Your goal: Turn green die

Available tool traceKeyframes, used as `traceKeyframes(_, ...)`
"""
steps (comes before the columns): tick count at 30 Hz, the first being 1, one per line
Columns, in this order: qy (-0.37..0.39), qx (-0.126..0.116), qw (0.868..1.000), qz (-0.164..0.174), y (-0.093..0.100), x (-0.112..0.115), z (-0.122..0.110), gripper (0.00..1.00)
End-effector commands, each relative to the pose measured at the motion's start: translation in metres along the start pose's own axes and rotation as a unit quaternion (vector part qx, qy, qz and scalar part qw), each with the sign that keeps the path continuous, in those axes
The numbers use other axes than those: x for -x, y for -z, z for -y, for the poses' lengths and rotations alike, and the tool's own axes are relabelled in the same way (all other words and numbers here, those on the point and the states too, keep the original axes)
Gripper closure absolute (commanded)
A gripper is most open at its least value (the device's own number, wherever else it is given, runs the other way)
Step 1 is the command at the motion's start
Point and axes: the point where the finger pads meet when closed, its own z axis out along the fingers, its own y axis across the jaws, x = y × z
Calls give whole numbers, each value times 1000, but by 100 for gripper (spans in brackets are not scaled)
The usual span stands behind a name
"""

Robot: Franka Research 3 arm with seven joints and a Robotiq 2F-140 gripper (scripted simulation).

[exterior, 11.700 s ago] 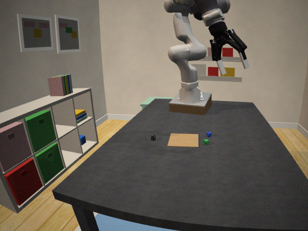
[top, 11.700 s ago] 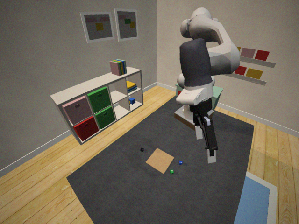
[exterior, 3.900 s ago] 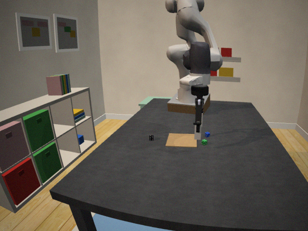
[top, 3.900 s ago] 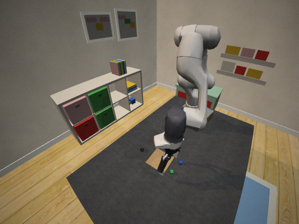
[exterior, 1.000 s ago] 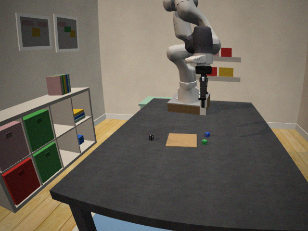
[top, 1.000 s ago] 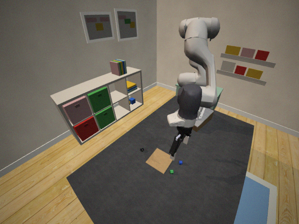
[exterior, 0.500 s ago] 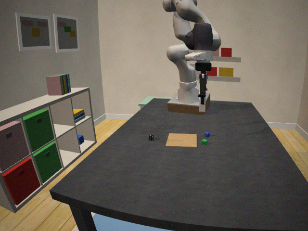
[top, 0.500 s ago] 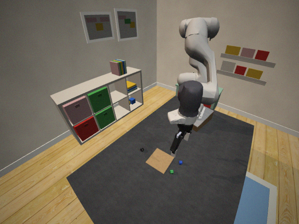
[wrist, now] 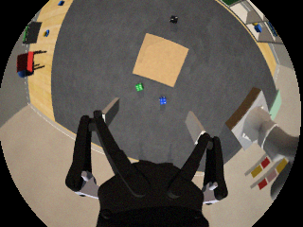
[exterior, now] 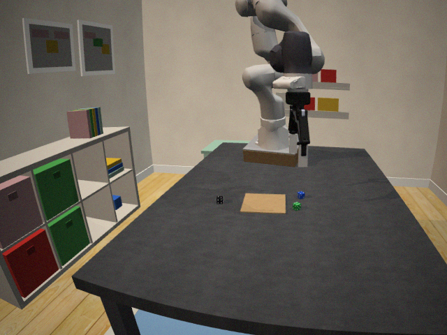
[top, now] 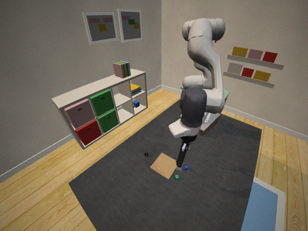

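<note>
The small green die (top: 176, 176) (exterior: 296, 206) (wrist: 139, 87) lies on the dark table (top: 124, 198) (exterior: 252, 270) (wrist: 95, 26), just off one corner of the tan square mat (top: 164, 165) (exterior: 263, 202) (wrist: 161, 59). Its top face is too small to read. A blue die (top: 186, 167) (exterior: 300, 195) (wrist: 163, 101) lies close beside it, also off the mat. A black die (top: 146, 154) (exterior: 219, 199) (wrist: 173, 19) lies on the table on the mat's other side. My gripper (top: 178, 167) (exterior: 303, 158) (wrist: 153, 110) is open and empty, hanging high above the table, roughly over the green and blue dice.
The robot base stands on a wooden block (exterior: 270, 158) at the back of the table. A shelf unit (top: 99, 107) (exterior: 54, 202) with coloured bins stands on the floor beside the table. Wall shelves (top: 251, 69) hang behind the arm.
</note>
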Motion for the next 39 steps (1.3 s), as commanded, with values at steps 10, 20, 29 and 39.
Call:
traceKeyframes(10, 158, 2, 987, -2, -4, -2, 25, 0)
traceKeyframes(20, 240, 3, 971, -5, -8, -4, 47, 0)
traceKeyframes(29, 243, 3, 970, -5, -9, -4, 48, 0)
traceKeyframes(39, 243, 3, 970, -5, -9, -4, 48, 0)
